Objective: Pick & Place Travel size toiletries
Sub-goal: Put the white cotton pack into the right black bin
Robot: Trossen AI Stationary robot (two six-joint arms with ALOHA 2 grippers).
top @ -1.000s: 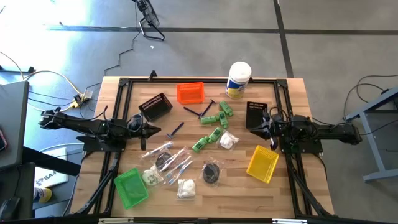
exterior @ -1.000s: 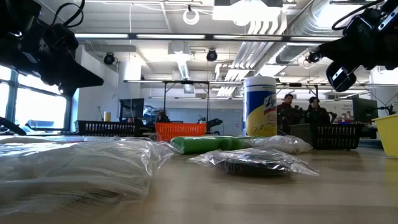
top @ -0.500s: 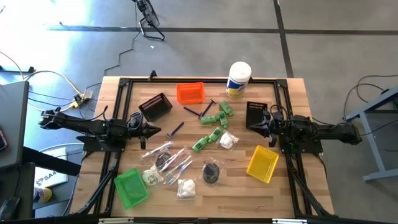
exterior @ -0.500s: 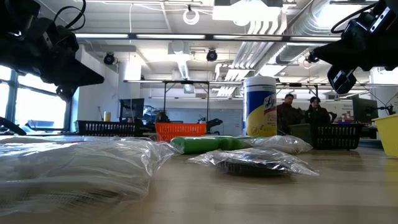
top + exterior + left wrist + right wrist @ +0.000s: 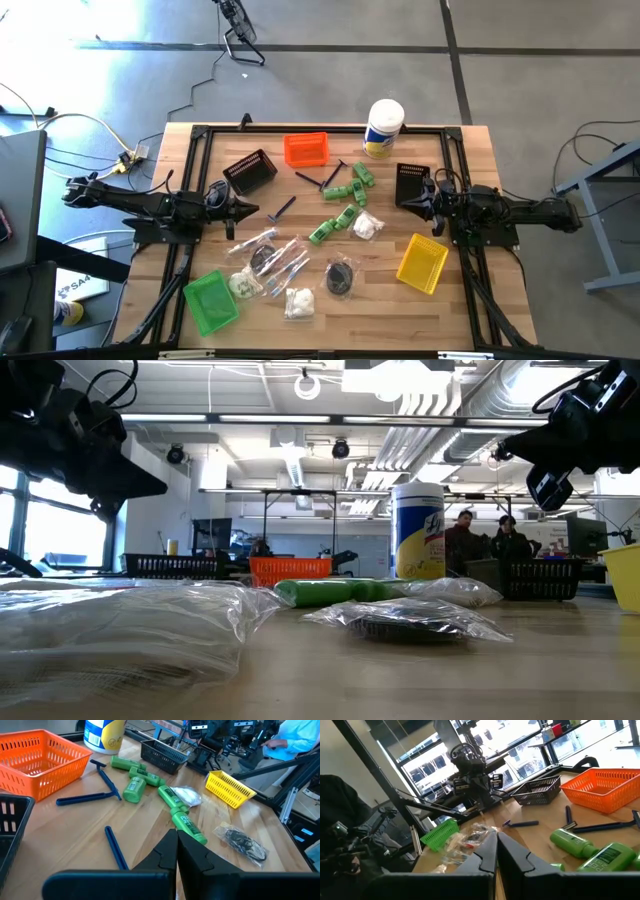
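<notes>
The toiletries are all loose in the middle of the tabletop (image 5: 470, 150), none binned yet as far as I can see. Green bottles (image 5: 345, 190) sit in a cluster toward the center-right: they look like light, stiff plastic, probably a bit slick, so I'd pinch one across the body, not the cap end. The razors (image 5: 102, 775) are thin and flat on the wood, likely fiddly; grabbing mid-handle seems the safest bet. The clear packets (image 5: 270, 250) and the puff bags (image 5: 298, 303) nearer the front look soft and crinkly, so a claw would mostly catch film. The dark bundle (image 5: 340, 277) in its wrap looks squishy too.

Left claw (image 5: 255, 210) is clenched tight with nothing in it, hanging above the tabletop at the left side, between the black bin (image 5: 250, 172) and the packets. A razor lies just beside its tip, and in its wrist view the bottles are ahead of it, apart from it.

Right claw (image 5: 405, 207) is also clenched and empty, up off the surface on the right, next to the other black bin (image 5: 412, 183), with the yellow bin (image 5: 422, 263) nearby. A bag of puffs and the bottles lie near it, not touching.

Orange bin (image 5: 306, 149), green bin (image 5: 211, 301) and the white canister (image 5: 383, 127) ring the pile.
</notes>
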